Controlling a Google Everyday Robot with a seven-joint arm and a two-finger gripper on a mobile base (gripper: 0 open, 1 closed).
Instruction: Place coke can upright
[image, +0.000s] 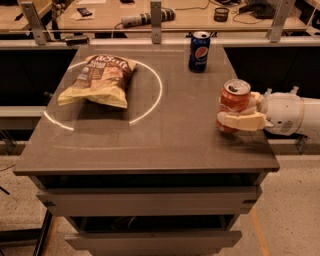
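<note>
The red-orange coke can (235, 100) is upright near the right edge of the grey table (150, 145), with its silver top facing up. My gripper (228, 113) reaches in from the right on a white arm. It is shut on the can: one beige finger (242, 121) crosses the can's lower front and the other is behind it. The can's base is at or just above the tabletop; I cannot tell which.
A dark blue Pepsi can (199, 51) stands upright at the back of the table. A yellow and brown chip bag (100, 80) lies at the left inside a white circle mark. The table's right edge is close beside the coke can. Desks with clutter stand behind.
</note>
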